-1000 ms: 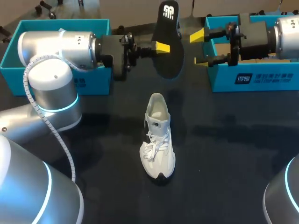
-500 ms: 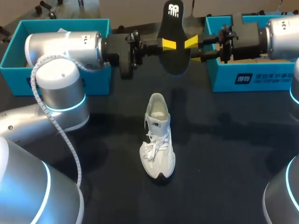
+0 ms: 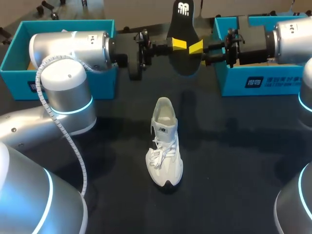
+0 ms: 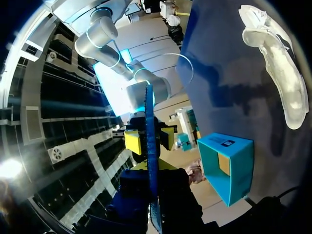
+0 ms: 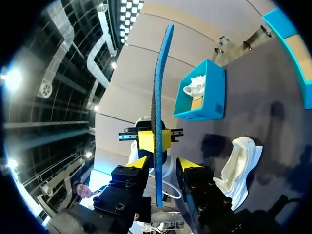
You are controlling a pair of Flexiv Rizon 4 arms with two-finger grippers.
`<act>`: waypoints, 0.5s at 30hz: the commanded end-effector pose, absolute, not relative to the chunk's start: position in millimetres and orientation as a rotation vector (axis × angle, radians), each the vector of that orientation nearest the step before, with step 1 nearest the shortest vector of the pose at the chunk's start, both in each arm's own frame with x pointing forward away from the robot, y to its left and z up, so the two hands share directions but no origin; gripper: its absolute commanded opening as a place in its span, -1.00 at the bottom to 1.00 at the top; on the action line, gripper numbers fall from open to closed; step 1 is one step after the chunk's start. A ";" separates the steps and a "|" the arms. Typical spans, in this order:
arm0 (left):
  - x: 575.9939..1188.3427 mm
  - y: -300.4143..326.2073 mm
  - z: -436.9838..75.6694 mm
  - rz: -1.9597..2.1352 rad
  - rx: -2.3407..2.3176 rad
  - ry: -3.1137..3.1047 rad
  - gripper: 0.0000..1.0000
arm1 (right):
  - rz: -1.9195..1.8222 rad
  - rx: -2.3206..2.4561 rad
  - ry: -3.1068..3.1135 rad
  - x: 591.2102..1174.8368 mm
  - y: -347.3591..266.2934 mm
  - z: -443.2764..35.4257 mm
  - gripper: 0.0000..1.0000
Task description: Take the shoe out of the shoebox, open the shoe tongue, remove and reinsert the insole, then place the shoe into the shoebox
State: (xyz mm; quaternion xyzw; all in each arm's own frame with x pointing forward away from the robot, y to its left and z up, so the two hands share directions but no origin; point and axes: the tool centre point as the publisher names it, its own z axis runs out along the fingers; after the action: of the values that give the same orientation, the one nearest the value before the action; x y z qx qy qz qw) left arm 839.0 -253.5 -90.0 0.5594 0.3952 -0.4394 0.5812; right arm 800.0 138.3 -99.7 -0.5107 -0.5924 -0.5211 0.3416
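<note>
A black insole [image 3: 183, 24] with a blue underside hangs upright above the table's far middle. My left gripper [image 3: 178, 44] is shut on its lower part from the left. My right gripper [image 3: 196, 47] faces it from the right. In the right wrist view the insole [image 5: 161, 83] runs edge-on between the right gripper's [image 5: 160, 168] fingers, with a narrow gap on each side, just in front of the left gripper [image 5: 154, 140]. The left wrist view shows the same insole [image 4: 150, 112] in its own gripper [image 4: 150, 168], with the right gripper [image 4: 150, 140] straddling it. The white shoe [image 3: 165, 146] stands mid-table, toe toward me.
A teal shoebox [image 3: 58, 24] sits at the back left behind my left arm, with something white inside [image 5: 195, 87]. A second teal shoebox [image 3: 265, 80] sits at the back right under my right arm. Dark table surface surrounds the shoe.
My right gripper has moved left up to the insole and narrowed its fingers around it. The left gripper has carried the insole slightly right and up. The shoe has not moved.
</note>
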 end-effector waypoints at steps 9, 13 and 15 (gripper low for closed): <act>839.0 -257.9 -91.9 -1.028 1.317 0.917 -1.00 | -1.353 -1.327 -1.542 800.4 139.9 -100.6 -0.51; 838.9 -258.0 -91.4 -1.029 1.319 0.914 -1.00 | -1.351 -1.326 -1.543 800.7 139.7 -100.1 -0.70; 839.0 -258.3 -91.2 -1.030 1.321 0.913 -1.00 | -1.351 -1.324 -1.545 801.1 139.6 -100.0 -0.76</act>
State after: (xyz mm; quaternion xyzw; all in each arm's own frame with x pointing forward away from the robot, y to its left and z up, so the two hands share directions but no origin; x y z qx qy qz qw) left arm 837.2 -256.5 -90.6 0.5638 0.3923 -0.4401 0.5783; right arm 800.2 138.6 -100.0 -0.5093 -0.5937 -0.5203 0.3427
